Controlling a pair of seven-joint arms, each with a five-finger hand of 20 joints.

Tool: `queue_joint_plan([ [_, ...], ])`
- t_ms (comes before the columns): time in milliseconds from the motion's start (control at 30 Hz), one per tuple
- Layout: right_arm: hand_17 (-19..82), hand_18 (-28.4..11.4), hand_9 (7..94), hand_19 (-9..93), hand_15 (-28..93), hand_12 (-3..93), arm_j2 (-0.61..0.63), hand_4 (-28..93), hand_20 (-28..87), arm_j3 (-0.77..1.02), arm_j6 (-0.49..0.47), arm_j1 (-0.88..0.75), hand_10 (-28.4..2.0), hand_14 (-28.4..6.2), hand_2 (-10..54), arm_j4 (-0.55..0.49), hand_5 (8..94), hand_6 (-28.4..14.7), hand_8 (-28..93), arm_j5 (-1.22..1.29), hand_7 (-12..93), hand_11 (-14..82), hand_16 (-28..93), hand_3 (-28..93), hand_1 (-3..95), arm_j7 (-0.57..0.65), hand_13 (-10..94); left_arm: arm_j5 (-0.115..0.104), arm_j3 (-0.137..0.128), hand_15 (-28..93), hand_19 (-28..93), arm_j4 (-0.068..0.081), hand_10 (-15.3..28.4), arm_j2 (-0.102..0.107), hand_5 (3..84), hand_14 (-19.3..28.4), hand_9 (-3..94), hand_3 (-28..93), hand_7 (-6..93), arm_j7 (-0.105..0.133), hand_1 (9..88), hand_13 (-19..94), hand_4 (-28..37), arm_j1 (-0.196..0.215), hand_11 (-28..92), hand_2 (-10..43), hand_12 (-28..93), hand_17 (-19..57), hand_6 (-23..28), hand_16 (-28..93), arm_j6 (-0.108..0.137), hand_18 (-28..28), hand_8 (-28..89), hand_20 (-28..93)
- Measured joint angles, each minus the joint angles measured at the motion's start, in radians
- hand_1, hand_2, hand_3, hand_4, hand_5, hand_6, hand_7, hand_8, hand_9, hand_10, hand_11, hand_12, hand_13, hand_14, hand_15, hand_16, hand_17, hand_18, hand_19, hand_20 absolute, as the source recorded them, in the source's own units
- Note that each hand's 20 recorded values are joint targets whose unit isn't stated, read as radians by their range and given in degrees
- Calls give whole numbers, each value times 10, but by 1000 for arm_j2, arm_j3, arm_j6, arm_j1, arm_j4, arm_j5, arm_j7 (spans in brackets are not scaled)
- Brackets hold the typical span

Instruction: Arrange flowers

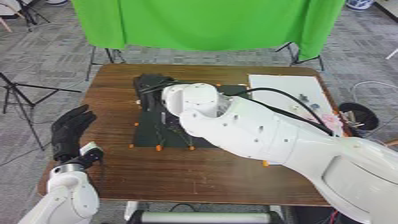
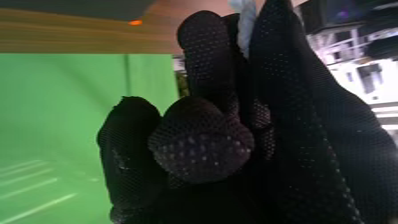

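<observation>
"Brown wood for the table, and what lies beyond it?"

"A green cloth hangs past the far edge. The white right arm crosses diagonally over the tabletop, above a dark mat and a corner of the white sheet to the mat's right."

"The hands?"

"The left hand is over the table's left side, relaxed and empty, fingers extended towards the far edge. The right hand is at the mat's far left corner. In the right wrist view a pale strip shows against the black glove; whether the hand grips it, I cannot tell."

"Where are the flowers, and which way do they point?"

"Pink flowers rest at the right part of the white sheet, near the black bin. I cannot tell their direction. On the mat, thin stem-like lines run lengthwise between far and near, the lower ends by orange spots along the near edge."

"How do they look?"

"The pink ones are pale and ruffled, a loose cluster; the lines are slim and dark green, barely distinct from the mat."

"Anything hidden?"

"The arm covers much of the mat and part of the sheet. A black cable loops over the sheet too."
</observation>
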Motion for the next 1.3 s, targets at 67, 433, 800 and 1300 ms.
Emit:
queue_joint_plan([
  [67, 684, -113, 837, 932, 602, 362, -1, -152, 514, -13, 2, -4, -112, -9, -95, -14, 794, 20, 79, -22, 211, 78, 268, 624, 564, -1, 937, -1, 0, 290, 206, 0, 135, 0, 547, 153, 545, 687, 229, 1, 448, 465, -89, -1, 264, 173, 99, 164, 21, -40, 0, 115, -23, 226],
  [433, 675, -112, 759, 932, 590, 280, 7, -154, 529, -49, 3, -38, -117, -7, -95, -29, 789, 24, 74, -91, 219, 85, 283, 629, 554, -10, 937, -4, 14, 292, 202, -1, 135, -1, 544, 156, 545, 691, 222, 2, 434, 462, -103, -7, 262, 159, 99, 157, 24, -40, -1, 115, -13, 217],
  [800, 664, -114, 725, 932, 579, 228, 21, -150, 537, -81, 21, -68, -120, -10, -95, -36, 760, 26, 76, -151, 227, 111, 298, 635, 545, -22, 932, -2, 22, 293, 206, -1, 136, -4, 538, 159, 541, 696, 218, -3, 422, 461, -107, -14, 261, 132, 100, 149, 27, -40, -12, 117, -13, 213],
  [1300, 655, -116, 703, 932, 579, 190, 30, -137, 537, -88, 22, -70, -124, -11, -95, -36, 718, 20, 73, -153, 230, 132, 298, 631, 532, -21, 925, -4, 21, 294, 210, -2, 136, -9, 537, 162, 541, 703, 215, -4, 414, 460, -112, -13, 260, 121, 101, 146, 26, -40, -20, 117, -22, 209],
])
